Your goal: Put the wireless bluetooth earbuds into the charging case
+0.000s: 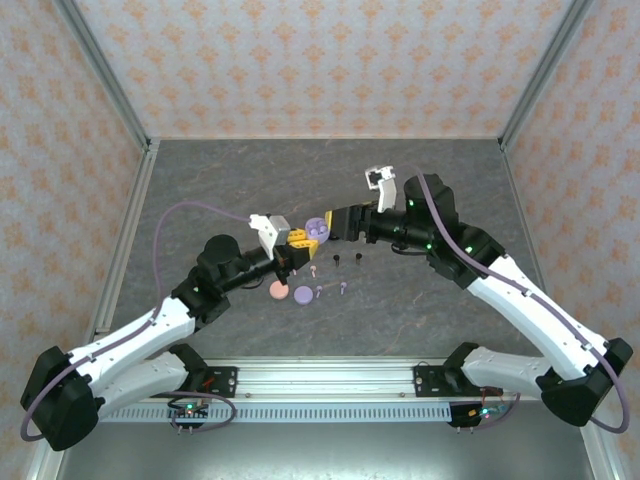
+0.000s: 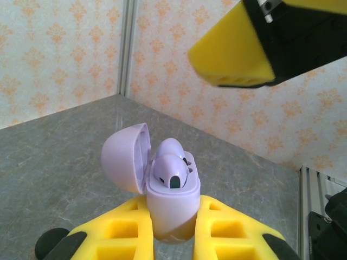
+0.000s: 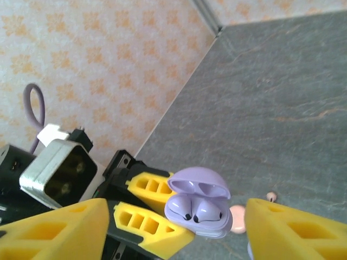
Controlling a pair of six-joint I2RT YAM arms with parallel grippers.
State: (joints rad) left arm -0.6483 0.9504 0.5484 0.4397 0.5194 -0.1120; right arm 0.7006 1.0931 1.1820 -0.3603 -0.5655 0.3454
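**A:** Start near. What lies on the counter?

**B:** A pink round case and a lilac round case lie just beside each other. Two loose lilac buds lie to their right. A little farther off are two black earbuds, set apart from one another.

**A:** And the case being filled?

**B:** It is held above those things. The left hand is clamped on the lower body of the lilac charging case and holds it upright off the counter. Its lid is hinged back, and two lilac earbuds sit side by side in the wells.

**A:** The right hand?

**B:** The right hand is just beyond the case, to the right. Its fingers are spread apart and carry nothing.

**A:** Which step is this, then?

**B:** I judge that this pair is seated, so the insertion for this case looks done. The next move probably calls for the lid. The right hand would press it over onto the body, with the left grip low enough to stay clear of the seam. A hard push could tip the case between the fingers. After that, the loose buds on the counter need cases of their own.
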